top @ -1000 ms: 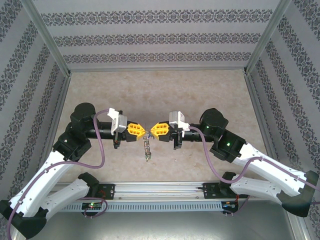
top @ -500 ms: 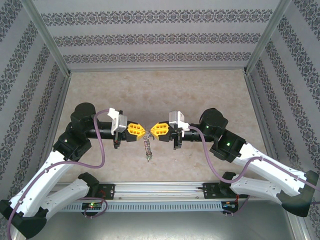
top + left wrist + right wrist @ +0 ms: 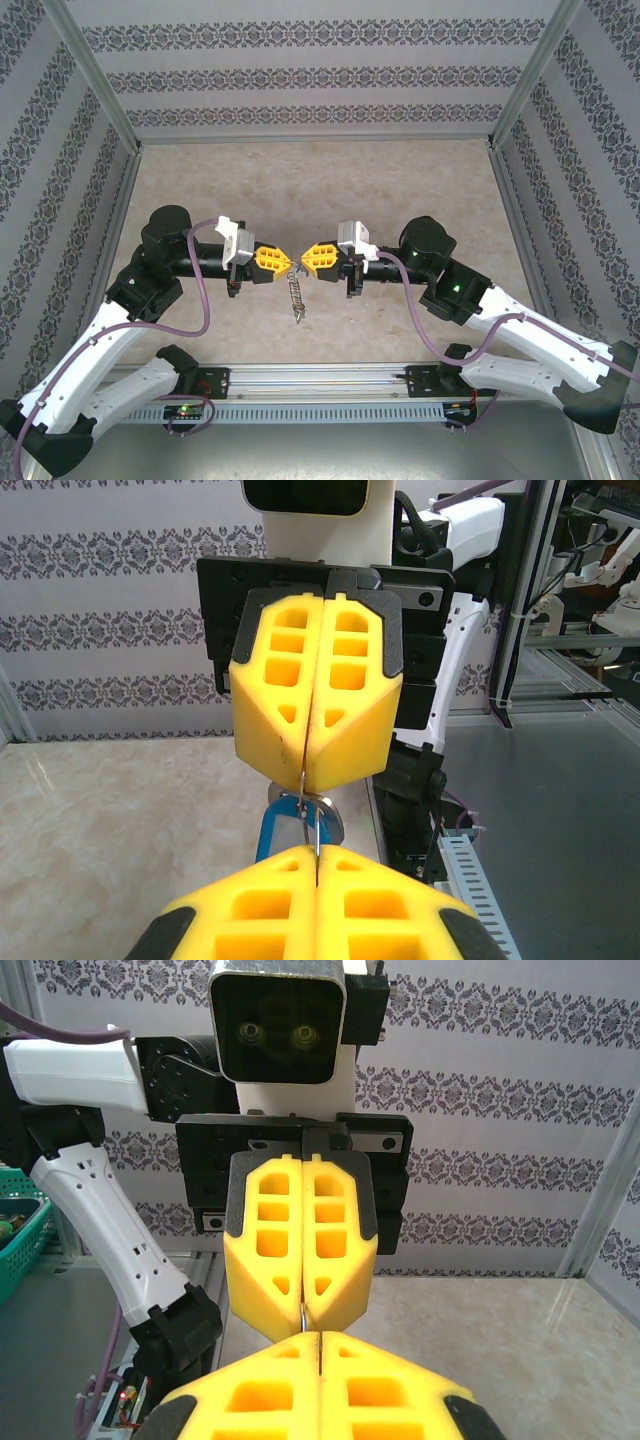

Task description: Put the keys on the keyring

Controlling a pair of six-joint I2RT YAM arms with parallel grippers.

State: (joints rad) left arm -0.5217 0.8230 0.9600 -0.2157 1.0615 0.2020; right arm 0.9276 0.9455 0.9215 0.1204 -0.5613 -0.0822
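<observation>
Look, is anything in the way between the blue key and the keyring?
Nothing visible is. The left hand and right hand pinch the thin keyring tip to tip, and the blue key hangs right beside it.

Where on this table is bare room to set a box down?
The far half of the table, bordered by the back wall, the left arm and the right arm, is bare. A narrow bare strip lies before the near rail. The middle is crowded: both jaws meet there, shut on the keyring, which hangs below.

We see bright, even light from above, with only faint, soft shadows on the counter [image 3: 400,190]. The wrist views' nearest foreground blurs slightly.
</observation>
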